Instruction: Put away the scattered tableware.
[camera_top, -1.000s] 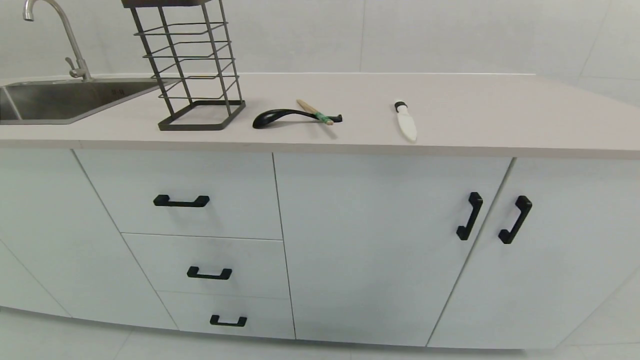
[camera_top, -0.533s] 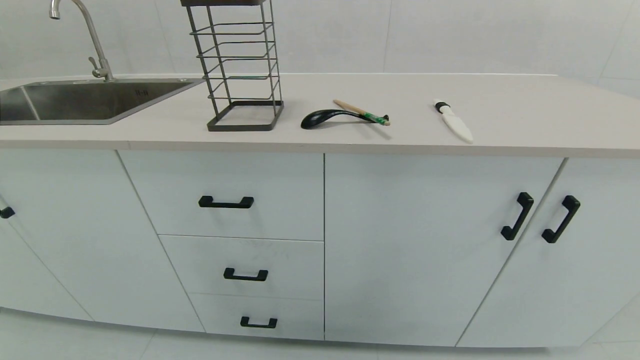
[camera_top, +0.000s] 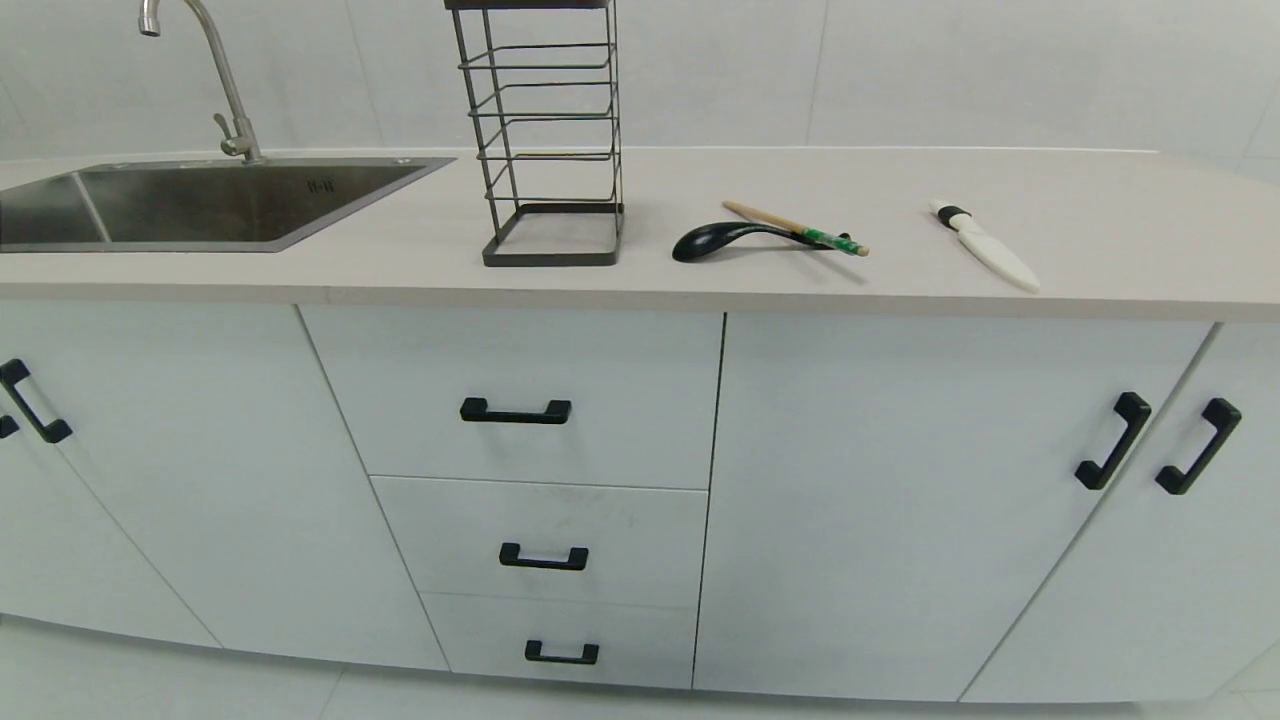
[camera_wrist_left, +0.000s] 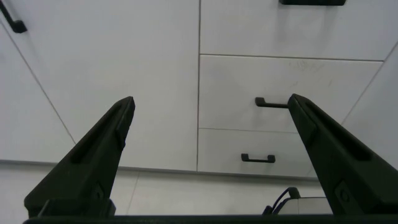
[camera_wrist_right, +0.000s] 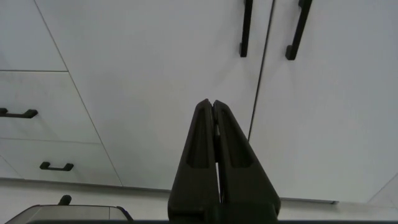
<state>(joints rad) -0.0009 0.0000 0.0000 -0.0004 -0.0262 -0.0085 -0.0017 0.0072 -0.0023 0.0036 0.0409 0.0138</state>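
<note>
Steel sink, wire rack beside black spoon — 3 drawers below

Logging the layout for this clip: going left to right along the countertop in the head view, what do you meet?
sink → wire rack → black spoon → white knife
</note>
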